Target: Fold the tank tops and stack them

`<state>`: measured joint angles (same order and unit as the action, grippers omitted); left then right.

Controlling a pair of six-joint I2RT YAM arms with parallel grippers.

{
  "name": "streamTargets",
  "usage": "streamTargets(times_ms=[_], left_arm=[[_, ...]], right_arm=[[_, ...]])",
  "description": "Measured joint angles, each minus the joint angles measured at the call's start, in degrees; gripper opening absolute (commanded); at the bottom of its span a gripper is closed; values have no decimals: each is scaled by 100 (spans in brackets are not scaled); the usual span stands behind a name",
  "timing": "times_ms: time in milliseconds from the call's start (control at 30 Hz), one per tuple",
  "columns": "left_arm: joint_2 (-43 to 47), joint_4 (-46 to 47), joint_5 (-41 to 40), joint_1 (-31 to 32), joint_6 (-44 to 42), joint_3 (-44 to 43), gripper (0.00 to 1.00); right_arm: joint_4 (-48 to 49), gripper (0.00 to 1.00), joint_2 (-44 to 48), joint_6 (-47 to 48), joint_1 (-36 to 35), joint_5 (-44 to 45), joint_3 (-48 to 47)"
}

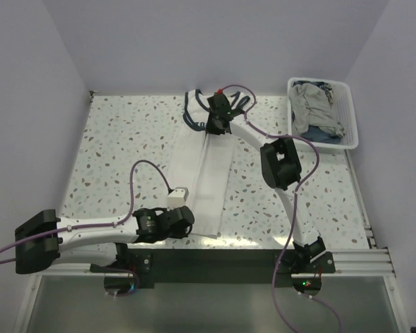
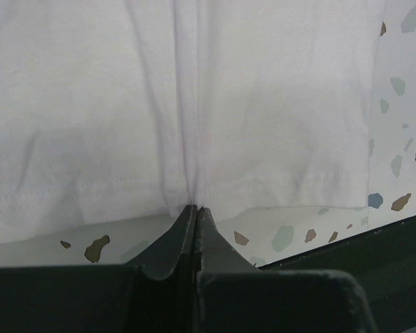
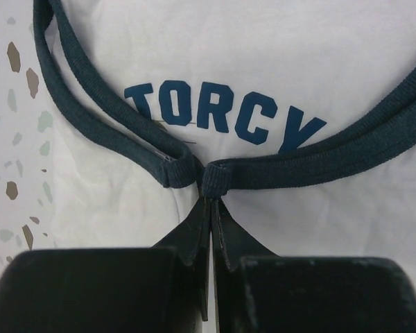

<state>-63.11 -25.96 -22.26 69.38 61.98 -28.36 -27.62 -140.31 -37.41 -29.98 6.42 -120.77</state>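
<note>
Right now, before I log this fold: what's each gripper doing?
Left gripper: closed on the white tank top, at its hem.
Right gripper: closed on its navy trim.

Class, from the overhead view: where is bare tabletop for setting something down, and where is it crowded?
Free: tabletop left of the white tank top; between it and the right edge, nearer than the basket. Crowded: centre, far-right corner.

Left arm folded low, near; left gripper pinching white tank top hem. Right arm stretched far; right gripper clamping its neckline.
</note>
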Motion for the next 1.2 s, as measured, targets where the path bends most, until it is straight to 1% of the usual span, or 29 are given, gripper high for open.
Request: streamTargets(times_ms=[67, 100, 133, 167, 200, 233, 267, 300, 367, 400, 533, 567, 633, 700, 767, 800, 833, 867, 933, 1033, 1100, 1167, 1200], left_arm=[[0, -4, 0, 0, 0, 9, 2], [0, -4, 0, 0, 0, 9, 6], [0, -4, 0, 0, -2, 9, 12], [0, -4, -2, 0, -15, 9, 22], [2, -13, -2, 0, -37, 7, 29], [2, -22, 2, 0, -26, 4, 37], [13, -57, 2, 0, -72, -11, 47], [37, -87, -2, 0, -105, -39, 52], [127, -164, -9, 0, -170, -140, 62], [216, -223, -31, 0, -210, -269, 64], [431, -269, -103, 0, -387, -715, 66], [474, -267, -146, 0, -446, -863, 69], [503, -317, -321, -22, -566, -1172, 70], [474, -332, -479, -195, -723, -1449, 67], [328, -195, -485, -758, -1051, -1692, 63], [195, -96, -483, -1147, -1222, -1805, 62], [46, 11, -437, -1493, -1384, -1897, 61], [-216, 160, -402, -1882, -1554, -2022, 60], [-901, 402, -323, -2656, -1899, -2396, 58], [-2015, 774, -155, -3436, -2382, -2999, 57], [-2673, 999, -11, -3766, -2664, -3364, 56], [-3261, 1169, 181, -4035, -2940, -3687, 55], [-3418, 1178, 256, -4116, -3029, -3762, 55]], right_arm=[[-4, 9, 0, 4, -11, 2, 0], [0, 18, 0, 9, -13, 2, 0], [2, 22, 0, 0, -11, 2, 0], [0, 26, 0, 20, -11, 0, 0], [0, 35, 0, 28, -11, -9, 0], [4, 39, 0, 22, -11, -15, 2], [15, 42, 0, 42, -11, -26, 2], [24, 48, 0, 50, -13, -39, 2], [20, 52, 2, 83, -13, -63, 2], [20, 55, 2, 96, -13, -79, 2], [-103, 58, 63, 195, -11, -146, 7], [-149, 58, 127, 223, -11, -149, 33], [-146, 59, 417, 260, -11, -142, 313], [-131, 57, 885, 286, -13, -116, 809], [-103, 55, 1412, 297, -13, -44, 1329], [-103, 51, 1652, 295, -13, 4, 1558], [-81, 50, 1864, 297, -11, 26, 1753], [-66, 50, 2004, 297, -11, 48, 1888], [-39, 45, 2186, 299, -11, 109, 2105], [-4, 39, 2131, 345, -2, 192, 2282], [-55, 36, 1934, 402, 13, 208, 2232], [-107, 35, 1543, 468, 50, 212, 2059], [-164, 34, 1381, 509, 83, 212, 1978]])
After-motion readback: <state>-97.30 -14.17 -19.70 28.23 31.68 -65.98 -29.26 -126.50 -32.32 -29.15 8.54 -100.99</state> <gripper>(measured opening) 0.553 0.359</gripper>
